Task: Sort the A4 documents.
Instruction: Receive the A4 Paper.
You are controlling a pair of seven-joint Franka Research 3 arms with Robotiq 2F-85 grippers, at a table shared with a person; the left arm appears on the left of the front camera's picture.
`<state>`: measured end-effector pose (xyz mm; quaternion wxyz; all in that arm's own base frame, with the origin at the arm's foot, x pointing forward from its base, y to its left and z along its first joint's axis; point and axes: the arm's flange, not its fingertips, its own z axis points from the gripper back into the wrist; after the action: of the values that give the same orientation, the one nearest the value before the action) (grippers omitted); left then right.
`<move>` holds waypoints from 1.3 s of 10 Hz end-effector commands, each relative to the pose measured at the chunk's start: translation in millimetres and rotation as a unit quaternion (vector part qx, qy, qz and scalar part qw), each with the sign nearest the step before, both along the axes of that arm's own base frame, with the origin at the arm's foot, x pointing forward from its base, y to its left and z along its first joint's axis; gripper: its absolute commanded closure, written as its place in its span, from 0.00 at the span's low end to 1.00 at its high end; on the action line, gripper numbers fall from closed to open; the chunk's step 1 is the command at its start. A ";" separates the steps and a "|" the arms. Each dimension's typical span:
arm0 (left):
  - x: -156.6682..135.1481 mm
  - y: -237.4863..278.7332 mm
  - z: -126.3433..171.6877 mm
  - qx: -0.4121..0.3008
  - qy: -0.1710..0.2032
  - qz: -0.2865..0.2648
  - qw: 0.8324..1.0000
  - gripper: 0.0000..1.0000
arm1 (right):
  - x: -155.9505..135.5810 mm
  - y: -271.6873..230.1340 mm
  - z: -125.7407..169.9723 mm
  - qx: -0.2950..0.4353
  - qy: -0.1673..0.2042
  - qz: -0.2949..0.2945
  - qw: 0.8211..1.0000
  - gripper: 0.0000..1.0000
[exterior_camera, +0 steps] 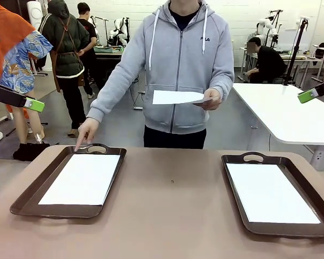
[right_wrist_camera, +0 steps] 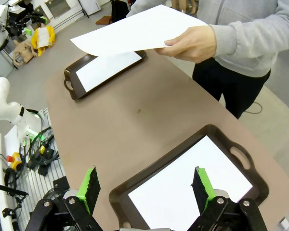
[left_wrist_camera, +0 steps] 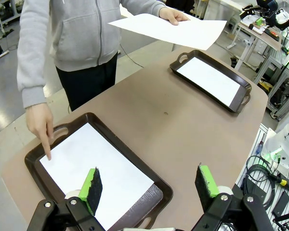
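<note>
A person in a grey hoodie holds one white A4 document (exterior_camera: 177,97) level at waist height over the table's far edge. Another A4 document (exterior_camera: 82,179) lies in the left brown tray (exterior_camera: 26,202), and the person's other hand (exterior_camera: 86,132) points a finger at that tray's far rim. A third sheet (exterior_camera: 270,192) lies in the right brown tray (exterior_camera: 233,186). My left gripper (left_wrist_camera: 149,184) hangs open above the left tray's near end (left_wrist_camera: 156,190), holding nothing. High over the right tray (right_wrist_camera: 149,167), my right gripper (right_wrist_camera: 146,186) is open and holds nothing.
The brown tabletop (exterior_camera: 173,199) between the two trays is bare. A white table (exterior_camera: 291,113) stands behind at the right. Cables and equipment lie beside the table's near side. Other people work farther back.
</note>
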<state>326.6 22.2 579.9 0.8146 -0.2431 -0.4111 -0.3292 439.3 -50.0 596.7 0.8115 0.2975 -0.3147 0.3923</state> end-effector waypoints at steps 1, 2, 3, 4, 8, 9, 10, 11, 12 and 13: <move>0.0 0.2 -0.3 -0.001 -0.001 -0.003 1.000 0.00 | -0.3 0.7 -0.5 0.001 0.002 0.002 1.000 0.00; 0.0 0.2 -0.3 -0.001 -0.001 -0.003 1.000 0.00 | -0.3 0.7 -0.5 0.001 0.002 0.002 1.000 0.00; 0.0 0.2 -0.3 -0.001 -0.001 -0.003 1.000 0.00 | -0.3 0.7 -0.5 0.001 0.002 0.002 1.000 0.00; 0.0 0.2 -0.3 -0.001 -0.001 -0.003 1.000 0.00 | -0.3 0.7 -0.5 0.001 0.002 0.002 1.000 0.00; 0.0 0.2 -0.3 -0.001 -0.001 -0.003 1.000 0.00 | -0.3 0.7 -0.5 0.001 0.002 0.002 1.000 0.00; 0.0 0.2 -0.3 -0.001 -0.001 -0.003 1.000 0.00 | -0.3 0.7 -0.5 0.001 0.002 0.002 1.000 0.00; 0.0 0.2 -0.3 -0.001 -0.001 -0.003 1.000 0.00 | -0.3 0.7 -0.5 0.001 0.002 0.002 1.000 0.00; 0.0 0.2 -0.3 -0.001 -0.001 -0.003 1.000 0.00 | -0.3 0.7 -0.5 0.001 0.002 0.002 1.000 0.00; 0.0 0.2 -0.3 -0.001 -0.001 -0.003 1.000 0.00 | -0.3 0.7 -0.5 0.001 0.002 0.002 1.000 0.00; 0.0 0.2 -0.3 -0.001 -0.001 -0.003 1.000 0.00 | -0.3 0.7 -0.5 0.001 0.002 0.002 1.000 0.00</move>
<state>326.6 22.2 579.9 0.8146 -0.2431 -0.4111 -0.3292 439.3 -50.0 596.7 0.8115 0.2975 -0.3147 0.3923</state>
